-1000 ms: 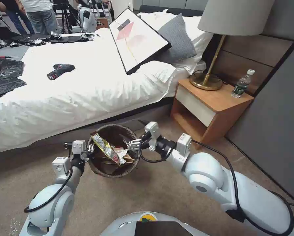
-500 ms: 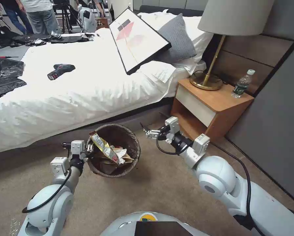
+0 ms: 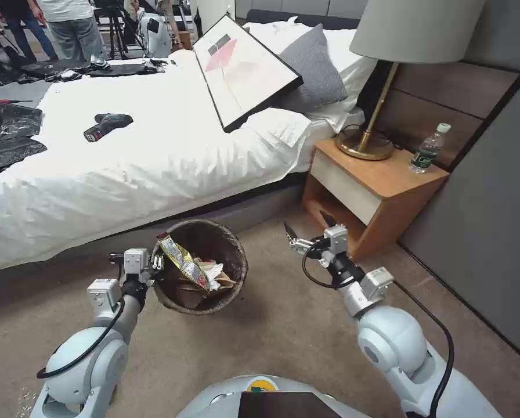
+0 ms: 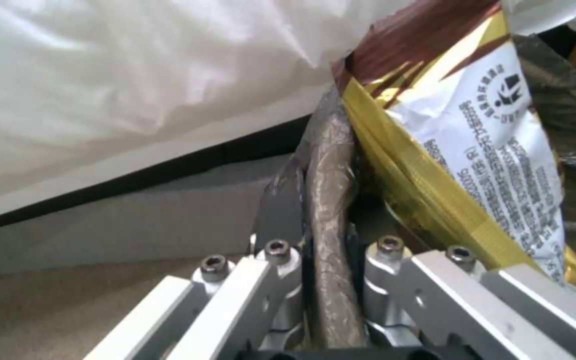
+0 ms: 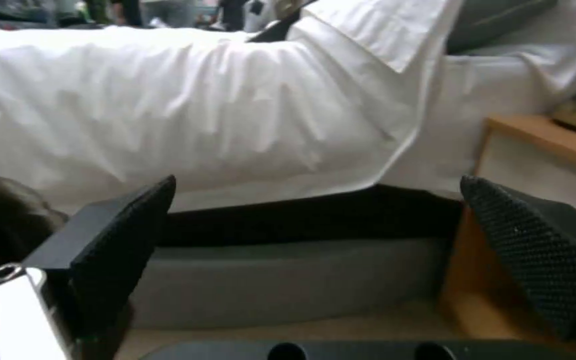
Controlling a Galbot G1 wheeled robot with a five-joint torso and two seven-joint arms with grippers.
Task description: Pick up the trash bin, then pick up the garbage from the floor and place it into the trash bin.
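Observation:
The trash bin [image 3: 237, 255] with its dark brown liner hangs above the carpet in front of the bed. My left gripper [image 3: 155, 262] is shut on its near-left rim [image 4: 328, 200]. Inside lies garbage: a yellow snack wrapper [image 3: 183, 262] leaning against the rim, white tissue and brown paper. The same yellow wrapper [image 4: 475, 150] stands right beside the pinched rim in the left wrist view. My right gripper [image 3: 307, 227] is open and empty, to the right of the bin and close to the nightstand; its black fingers [image 5: 121, 250] stand wide apart.
A bed [image 3: 144, 157] with white sheets runs across the back, carrying a drill [image 3: 106, 125] and a framed picture [image 3: 242, 69]. A wooden nightstand [image 3: 376, 186] with a lamp and a water bottle [image 3: 428, 148] stands at the right, next to a grey wall panel. Bare carpet lies in front.
My right gripper has drawn back from the bin's rim, moving right toward the nightstand, open and empty. The left gripper and bin have stayed nearly still.

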